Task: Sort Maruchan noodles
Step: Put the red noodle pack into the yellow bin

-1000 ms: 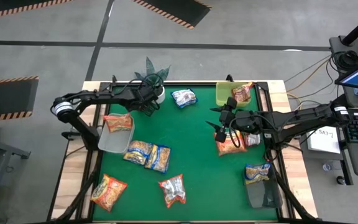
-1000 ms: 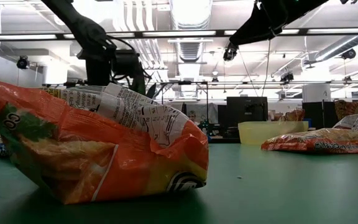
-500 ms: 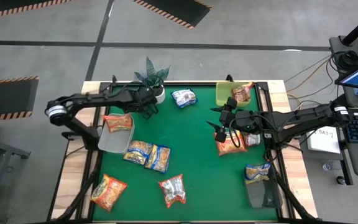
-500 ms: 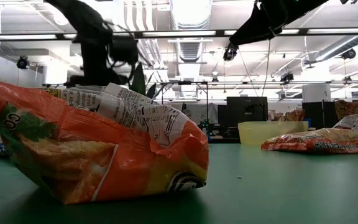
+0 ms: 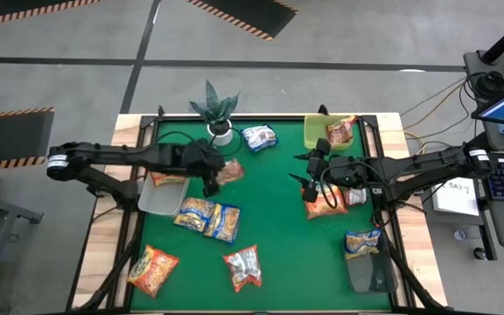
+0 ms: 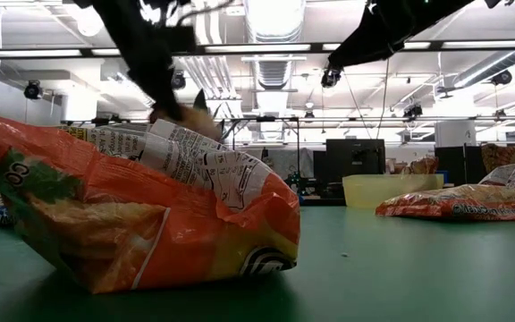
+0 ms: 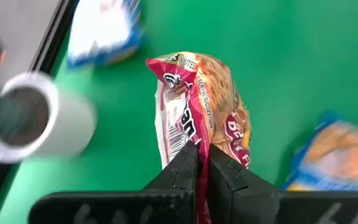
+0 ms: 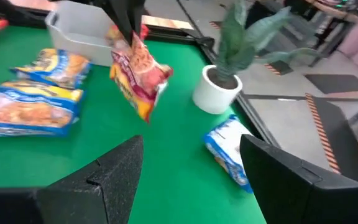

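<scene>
Nearest the table's front edge, an orange packet [image 5: 152, 268] lies at the left and a red-silver packet [image 5: 243, 267] just right of it, while a clear bin [image 5: 372, 273] at the front right has a yellow-and-blue packet [image 5: 361, 241] resting on its far rim. Farther in, two yellow-and-blue packets [image 5: 209, 217] lie side by side left of centre, just beside a grey bin [image 5: 157, 197] that has an orange packet on its far edge. Over the mat near that bin, the left gripper [image 5: 210, 176] is pinched tight on a red packet [image 7: 197, 109], which hangs clear of the mat. To the right, the right gripper [image 5: 305, 175] hovers with its fingers spread wide and empty, above the left end of an orange packet [image 5: 325, 205] on the mat. Along the far edge stand a potted plant [image 5: 219, 118] in a white pot, a blue-white packet [image 5: 259, 137] beside it, and a lime-green tray [image 5: 314, 133] with a red packet [image 5: 340, 130] on its right side.
</scene>
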Robot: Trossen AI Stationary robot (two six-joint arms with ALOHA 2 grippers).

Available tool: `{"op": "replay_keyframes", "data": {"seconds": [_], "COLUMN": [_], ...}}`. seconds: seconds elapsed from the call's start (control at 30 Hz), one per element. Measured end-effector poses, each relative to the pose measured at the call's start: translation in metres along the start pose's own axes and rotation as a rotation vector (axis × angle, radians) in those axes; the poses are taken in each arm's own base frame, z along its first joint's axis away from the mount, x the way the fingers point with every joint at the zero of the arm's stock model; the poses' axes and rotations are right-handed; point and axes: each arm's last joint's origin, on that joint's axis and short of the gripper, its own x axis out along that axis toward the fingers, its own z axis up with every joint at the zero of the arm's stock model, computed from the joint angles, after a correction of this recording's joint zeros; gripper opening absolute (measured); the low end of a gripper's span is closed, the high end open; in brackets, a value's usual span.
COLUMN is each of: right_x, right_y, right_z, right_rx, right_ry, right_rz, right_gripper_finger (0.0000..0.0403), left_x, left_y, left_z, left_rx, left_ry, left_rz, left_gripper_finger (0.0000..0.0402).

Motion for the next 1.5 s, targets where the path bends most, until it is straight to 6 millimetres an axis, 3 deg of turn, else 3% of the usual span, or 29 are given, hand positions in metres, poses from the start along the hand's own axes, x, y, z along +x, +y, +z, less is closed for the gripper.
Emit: {"op": "replay_keyframes", "data": {"seconds": [0.3, 0.73, 1.13, 1.27, 1.5], "right_x": [0.022, 0.063, 0.105, 0.113, 0.12], "right_y": [0.016, 0.032, 0.038, 0.04, 0.041], "right_z": [0.001, 0.017, 0.002, 0.002, 0.007], "right_rx": [0.085, 0.028, -0.043, -0.049, -0.049], "right_ry": [-0.02, 0.119, 0.281, 0.283, 0.322], "right_rz": [0.208, 0.223, 0.214, 0.312, 0.383], "right_gripper_finger": [0.0261, 0.0299, 0.0297, 0.0293, 0.024], "left_x": [0.013, 0.051, 0.046, 0.042, 0.039], "left_y": [-0.034, -0.059, -0.071, -0.078, -0.085], "left_z": [0.023, 0.032, 0.035, 0.037, 0.037], "left_rx": [0.108, 0.215, 0.273, 0.314, 0.363], "left_ry": [-0.225, -0.275, -0.346, -0.384, -0.41], "left_rz": [-0.068, -0.077, -0.114, -0.123, -0.152], "left_gripper_finger": [0.0, 0.0, 0.0, 0.0, 0.0]}}
